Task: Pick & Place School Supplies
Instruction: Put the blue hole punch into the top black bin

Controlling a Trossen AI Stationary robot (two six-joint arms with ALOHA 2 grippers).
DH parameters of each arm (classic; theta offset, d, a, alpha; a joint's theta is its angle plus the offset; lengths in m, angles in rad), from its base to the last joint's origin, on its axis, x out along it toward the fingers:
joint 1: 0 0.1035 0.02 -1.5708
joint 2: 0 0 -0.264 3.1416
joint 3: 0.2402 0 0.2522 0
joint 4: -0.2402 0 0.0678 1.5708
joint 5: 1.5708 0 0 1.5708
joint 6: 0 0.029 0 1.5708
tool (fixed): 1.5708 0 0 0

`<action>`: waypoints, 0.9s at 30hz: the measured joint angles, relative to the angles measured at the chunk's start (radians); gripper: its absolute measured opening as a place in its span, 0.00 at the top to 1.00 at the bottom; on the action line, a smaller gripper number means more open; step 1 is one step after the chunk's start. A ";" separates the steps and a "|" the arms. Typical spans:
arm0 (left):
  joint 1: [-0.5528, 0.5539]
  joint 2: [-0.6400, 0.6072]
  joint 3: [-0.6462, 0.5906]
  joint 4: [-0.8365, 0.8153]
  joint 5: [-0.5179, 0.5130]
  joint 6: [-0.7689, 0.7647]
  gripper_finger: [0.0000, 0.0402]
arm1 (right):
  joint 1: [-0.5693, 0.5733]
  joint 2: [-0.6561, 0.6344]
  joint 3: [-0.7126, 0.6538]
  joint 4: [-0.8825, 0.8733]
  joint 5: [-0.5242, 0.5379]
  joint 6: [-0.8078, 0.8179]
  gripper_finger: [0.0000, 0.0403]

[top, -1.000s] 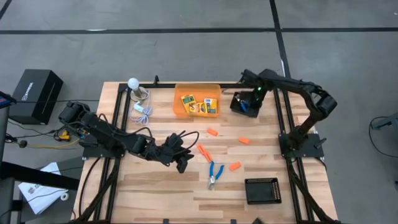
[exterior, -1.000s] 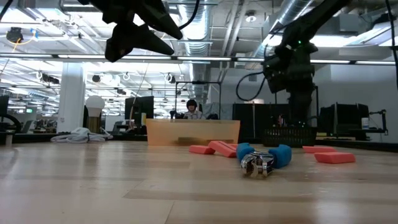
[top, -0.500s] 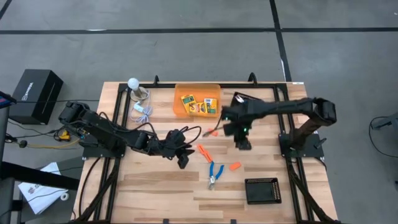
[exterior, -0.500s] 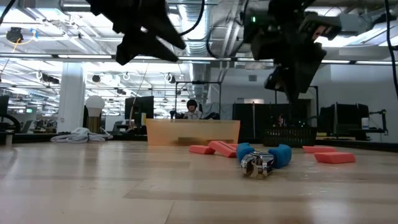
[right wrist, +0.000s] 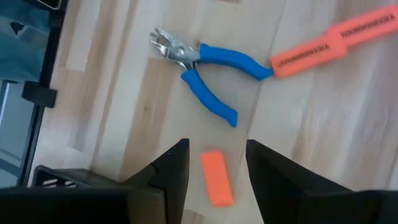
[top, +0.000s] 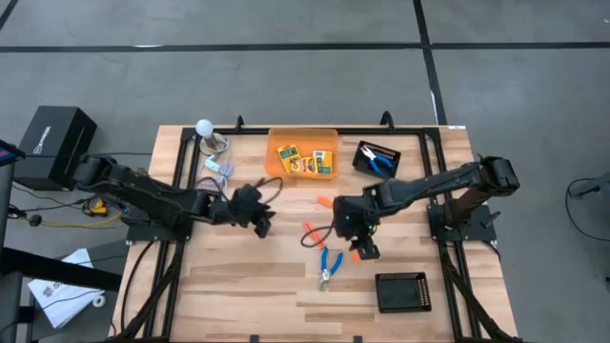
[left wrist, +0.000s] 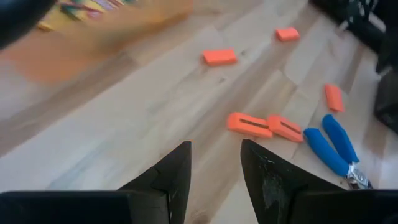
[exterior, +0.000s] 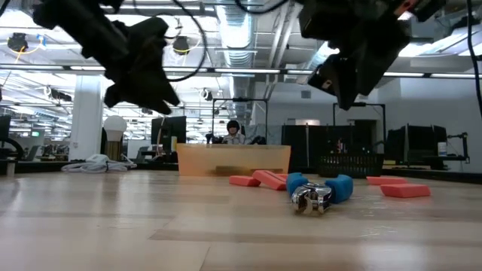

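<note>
— Where is the right pincer (top: 360, 240)?
— Over mid-worktop (top: 238, 286), fingers parted and empty, above an orange stub (right wrist: 217, 178) just beside the blue-handled tool (top: 330, 265).

— And the left pincer (top: 259, 215)?
— Left of centre, off the wood, also parted, holding nothing.

— The other supplies?
— Two orange pieces (left wrist: 266, 125) lie end to end near the tool; more stubs lie apart; yellow-and-green boxes (top: 307, 162) sit in the orange bin (top: 276, 162) at the far edge.

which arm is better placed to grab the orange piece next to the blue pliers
Right. Its open end effector hangs directly over the orange piece; the left end effector is off toward the table's left side.
</note>
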 joint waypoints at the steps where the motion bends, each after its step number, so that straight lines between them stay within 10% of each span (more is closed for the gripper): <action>1: 0.004 -0.032 -0.020 0.002 -0.005 -0.001 0.66 | 0.011 0.000 0.000 0.012 0.011 0.000 0.63; 10: 0.027 -0.248 -0.146 -0.011 -0.004 -0.009 0.66 | 0.059 0.135 0.033 0.066 0.011 -0.015 0.63; 27: 0.025 -0.241 -0.157 -0.029 0.049 0.000 0.66 | 0.092 0.408 0.191 -0.007 -0.070 -0.118 0.65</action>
